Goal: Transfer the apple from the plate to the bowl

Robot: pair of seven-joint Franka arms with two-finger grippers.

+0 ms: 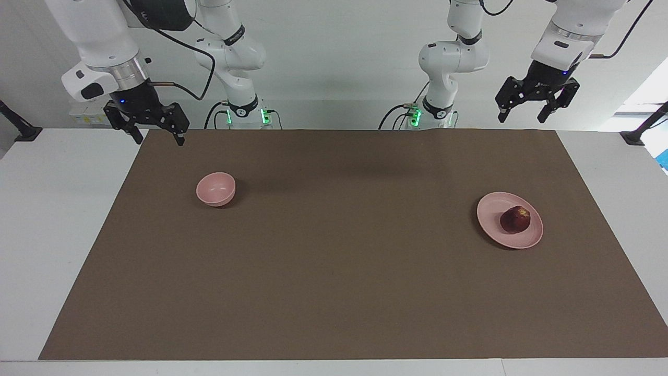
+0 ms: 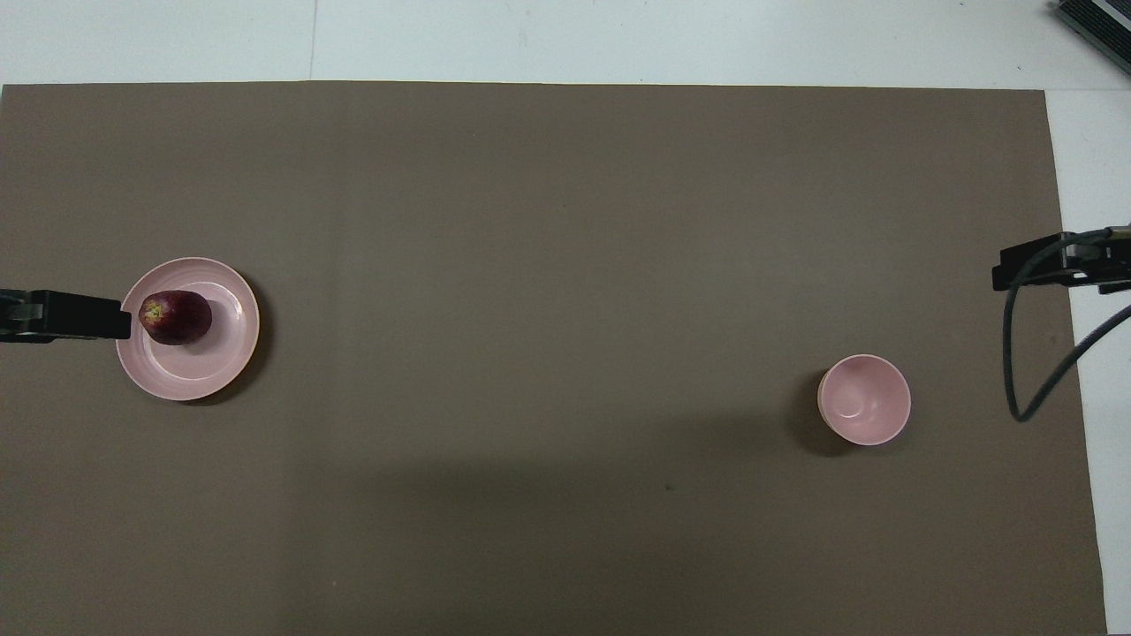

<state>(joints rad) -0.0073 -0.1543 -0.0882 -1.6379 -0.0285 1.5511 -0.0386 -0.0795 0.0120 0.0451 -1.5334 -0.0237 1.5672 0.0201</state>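
Observation:
The dark red apple [image 1: 515, 219] lies on the flat pink plate [image 1: 493, 209] toward the left arm's end of the table. In the overhead view the apple [image 2: 175, 317] sits on the plate [image 2: 203, 371] too. The small deep pink bowl [image 1: 215, 188] stands empty toward the right arm's end, also in the overhead view [image 2: 864, 399]. My left gripper [image 1: 523, 116] hangs open and empty, high up, well apart from the plate. My right gripper [image 1: 158, 140] hangs open and empty over the mat's edge, apart from the bowl.
A brown mat [image 1: 334, 271] covers most of the white table [image 1: 57, 219]. Black clamp mounts stand at both ends of the table [image 1: 23, 133] [image 1: 639, 134]. A dark cable [image 2: 1025, 371] hangs from the right arm.

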